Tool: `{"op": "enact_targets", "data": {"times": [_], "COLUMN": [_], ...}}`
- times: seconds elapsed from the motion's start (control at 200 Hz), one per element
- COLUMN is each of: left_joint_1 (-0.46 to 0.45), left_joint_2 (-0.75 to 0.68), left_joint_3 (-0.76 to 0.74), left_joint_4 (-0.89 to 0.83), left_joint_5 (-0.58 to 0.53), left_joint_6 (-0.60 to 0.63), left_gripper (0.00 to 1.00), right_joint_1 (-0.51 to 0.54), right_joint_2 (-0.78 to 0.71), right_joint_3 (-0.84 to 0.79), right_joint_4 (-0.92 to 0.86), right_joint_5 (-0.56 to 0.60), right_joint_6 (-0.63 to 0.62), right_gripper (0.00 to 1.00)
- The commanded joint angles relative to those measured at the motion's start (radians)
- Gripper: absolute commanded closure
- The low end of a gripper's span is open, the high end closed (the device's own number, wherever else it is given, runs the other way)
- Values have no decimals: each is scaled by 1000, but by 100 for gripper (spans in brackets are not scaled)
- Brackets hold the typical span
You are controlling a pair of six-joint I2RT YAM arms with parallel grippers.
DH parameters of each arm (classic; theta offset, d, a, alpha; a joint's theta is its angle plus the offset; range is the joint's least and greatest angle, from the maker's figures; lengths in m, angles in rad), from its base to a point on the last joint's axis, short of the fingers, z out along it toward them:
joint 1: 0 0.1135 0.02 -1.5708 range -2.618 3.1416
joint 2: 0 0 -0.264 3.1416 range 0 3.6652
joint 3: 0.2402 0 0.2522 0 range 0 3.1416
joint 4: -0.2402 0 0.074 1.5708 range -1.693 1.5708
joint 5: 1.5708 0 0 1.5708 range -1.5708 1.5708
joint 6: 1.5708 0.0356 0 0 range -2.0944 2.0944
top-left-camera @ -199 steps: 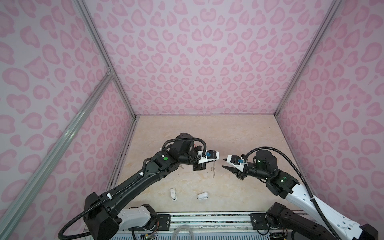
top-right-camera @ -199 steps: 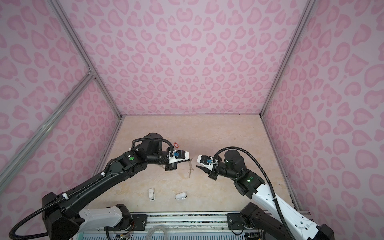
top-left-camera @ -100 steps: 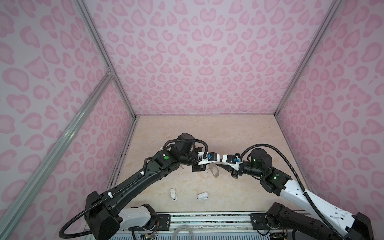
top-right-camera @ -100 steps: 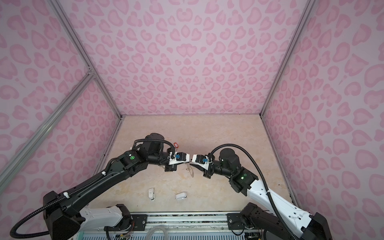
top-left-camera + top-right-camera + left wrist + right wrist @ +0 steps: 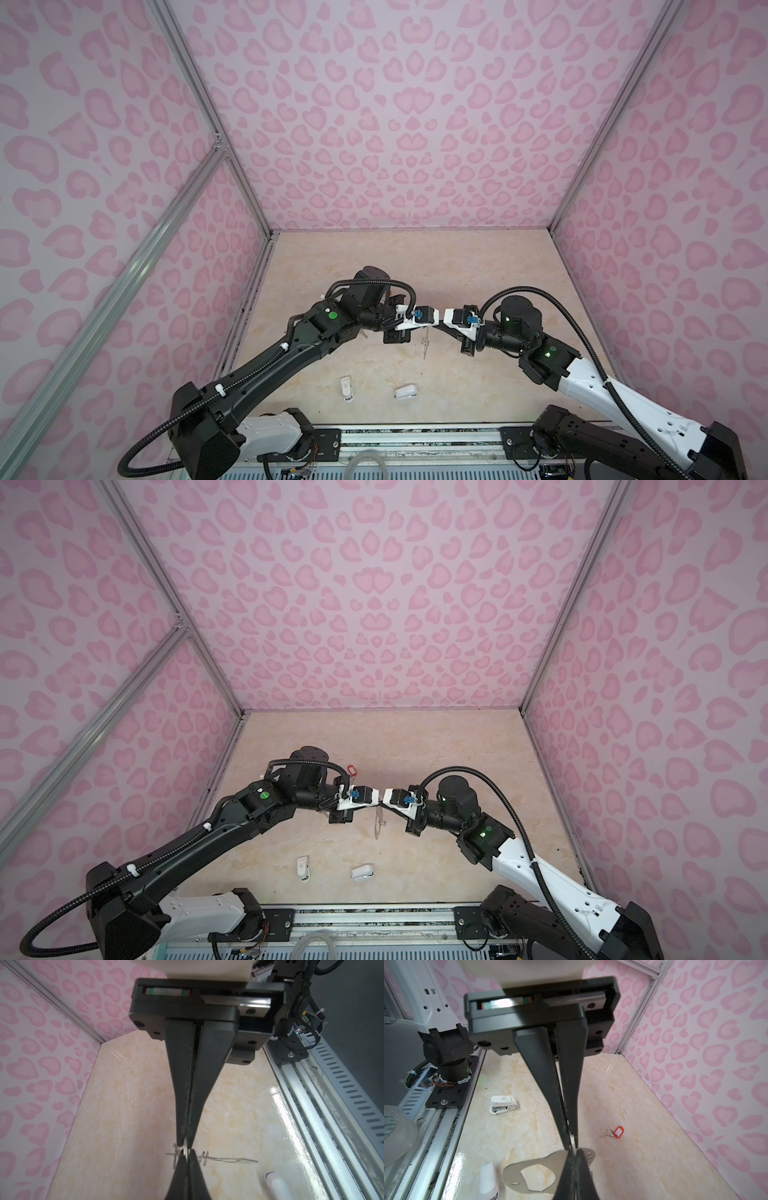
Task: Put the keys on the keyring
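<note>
No key is on the keyring [image 5: 512, 1169] yet: the left hand [image 5: 185, 1145] and right hand [image 5: 571, 1144], tip to tip, are both clamped on its ringed edge, holding it above the worktop [image 5: 643, 1109]. The orange-tagged key [image 5: 613, 1132] lies well apart on the worktop and the blue-tagged key is out of view, so all the threading is left.

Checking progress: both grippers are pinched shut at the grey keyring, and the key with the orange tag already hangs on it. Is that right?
Not quite. The key with the orange tag does not hang on the keyring; it lies on the table, apart from it, as the right wrist view shows. The left gripper and right gripper are indeed shut at the keyring.
</note>
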Motion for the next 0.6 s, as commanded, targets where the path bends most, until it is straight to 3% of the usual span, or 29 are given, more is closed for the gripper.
{"op": "enact_targets", "data": {"times": [0.0,0.18,0.33,0.595], "left_joint_1": [0,16,52,116], "left_joint_2": [0,-10,-34,-109], "left_joint_3": [-7,-20,-61,-215], "left_joint_4": [26,63,130,400], "left_joint_5": [19,47,81,208], "left_joint_6": [5,-32,-100,-291], "left_gripper": [94,88,74,74], "right_joint_1": [2,2,0,-16], "right_joint_2": [1,0,-12,-35], "right_joint_3": [-4,-9,-22,-59], "right_joint_4": [37,52,76,194], "right_joint_5": [-15,-26,-12,-52], "right_joint_6": [-2,1,18,89], "right_gripper": [100,100,100,100]}}
